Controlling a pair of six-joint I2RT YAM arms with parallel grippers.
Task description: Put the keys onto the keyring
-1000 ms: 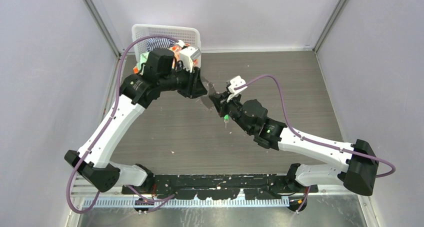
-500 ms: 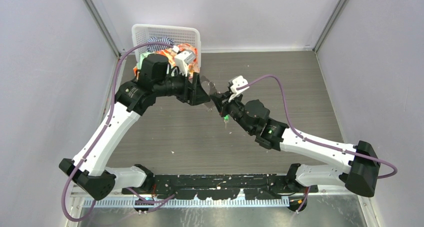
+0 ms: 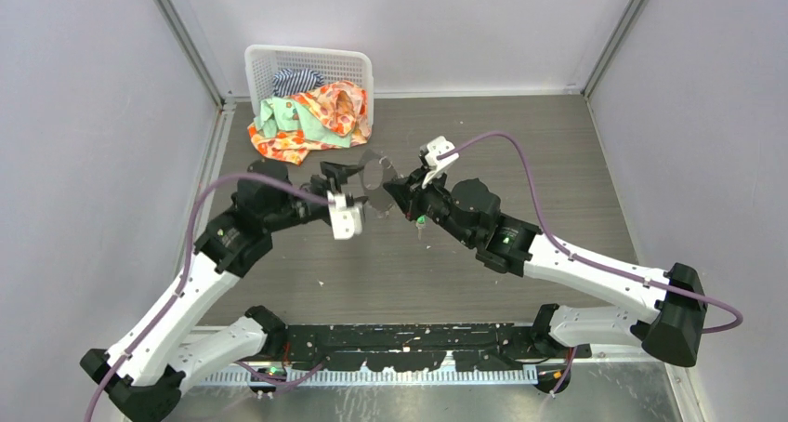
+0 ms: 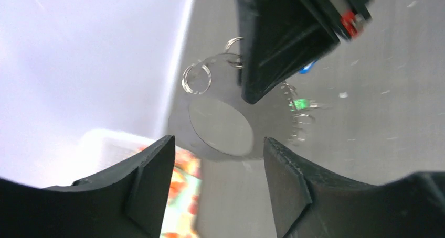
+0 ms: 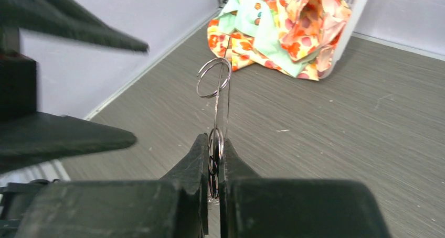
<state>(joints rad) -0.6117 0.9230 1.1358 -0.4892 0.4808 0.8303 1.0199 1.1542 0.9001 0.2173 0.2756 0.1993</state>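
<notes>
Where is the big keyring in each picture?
Top external: the keyring is mid-table, between the left tool and the right tool.
Left wrist: centre of the picture, beyond the left tool's open fingers.
Right wrist: edge-on, sticking up from the right tool's shut fingers.
Shared landmark: the flowery orange cloth, seen in every view.

Thin silvery keyring [image 4: 179, 130] upright in right pincer [image 5: 214, 143], green key [image 4: 300, 103] and blue key [image 4: 307, 67] just beside.
</notes>
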